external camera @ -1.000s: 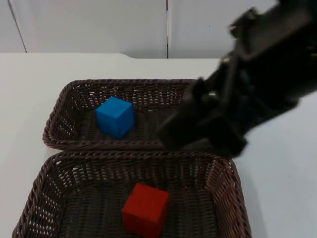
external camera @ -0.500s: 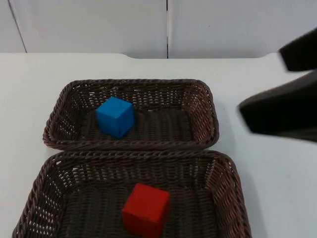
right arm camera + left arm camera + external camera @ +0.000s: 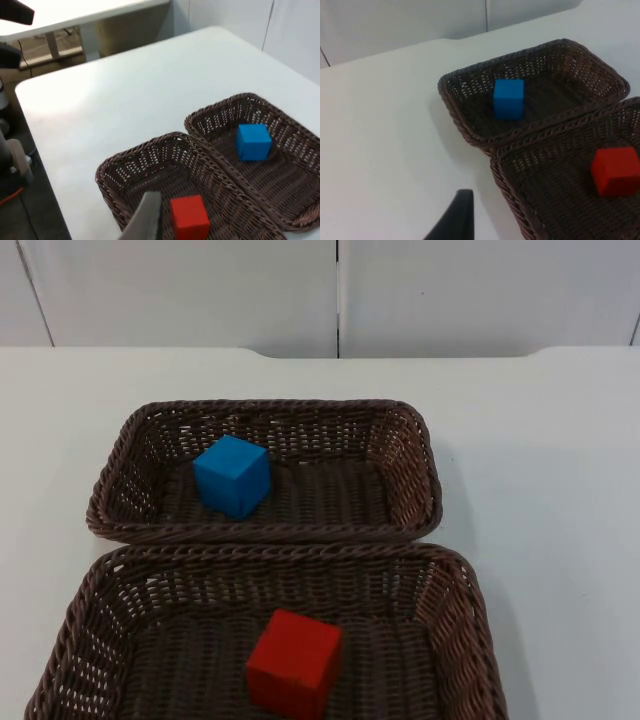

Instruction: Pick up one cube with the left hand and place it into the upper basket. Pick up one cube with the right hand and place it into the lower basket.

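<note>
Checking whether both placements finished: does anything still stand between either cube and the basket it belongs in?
Nothing visible does. The blue cube already lies inside the upper basket, and the red cube inside the lower basket, each on the wicker floor.

The top view looks down and forward across the table [image 3: 540, 440] toward the partition wall [image 3: 200, 290]. Both wrist views look from higher, farther positions at opposite table edges. All three share both baskets [image 3: 265, 472] [image 3: 270, 640].
</note>
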